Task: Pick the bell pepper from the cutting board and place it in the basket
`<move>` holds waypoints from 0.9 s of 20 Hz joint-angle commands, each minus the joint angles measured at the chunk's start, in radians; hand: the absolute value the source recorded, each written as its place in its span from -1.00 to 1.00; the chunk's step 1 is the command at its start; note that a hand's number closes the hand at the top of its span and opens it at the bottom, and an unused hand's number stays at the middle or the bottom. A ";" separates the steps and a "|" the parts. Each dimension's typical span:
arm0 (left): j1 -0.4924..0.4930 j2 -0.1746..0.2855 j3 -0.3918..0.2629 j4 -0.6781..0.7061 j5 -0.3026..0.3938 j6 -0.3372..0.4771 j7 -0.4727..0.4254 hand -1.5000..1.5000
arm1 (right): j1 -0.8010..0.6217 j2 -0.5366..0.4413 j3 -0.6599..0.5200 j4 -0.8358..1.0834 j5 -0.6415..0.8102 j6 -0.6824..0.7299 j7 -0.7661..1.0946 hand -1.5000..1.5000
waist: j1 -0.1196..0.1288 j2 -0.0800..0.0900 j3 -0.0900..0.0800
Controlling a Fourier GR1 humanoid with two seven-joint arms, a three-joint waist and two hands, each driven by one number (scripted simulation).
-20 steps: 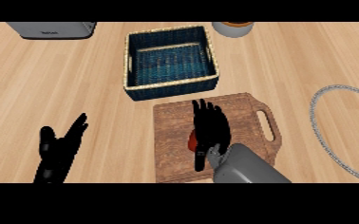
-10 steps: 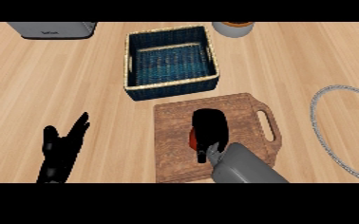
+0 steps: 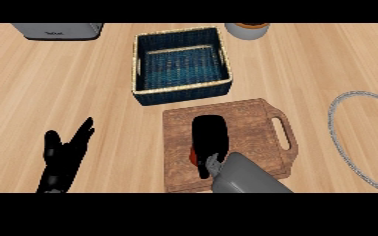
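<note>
Right hand (image 3: 209, 136) curled over bell pepper (image 3: 192, 154), red sliver peeking left, on cutting board (image 3: 251, 125)

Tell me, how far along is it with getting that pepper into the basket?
Early on. Done: the right hand sits over the bell pepper on the cutting board. In hand: its fingers curl round the pepper, only a red sliver showing. Left: lifting it and carrying it to the basket beyond the board. The left hand rests open, lower left.
</note>
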 commanded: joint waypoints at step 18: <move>-0.068 -0.016 -0.047 0.065 -0.031 -0.028 0.040 0.00 | -0.504 0.042 -0.026 -0.288 -0.104 -0.649 0.287 1.00 | 0.100 -0.004 -0.011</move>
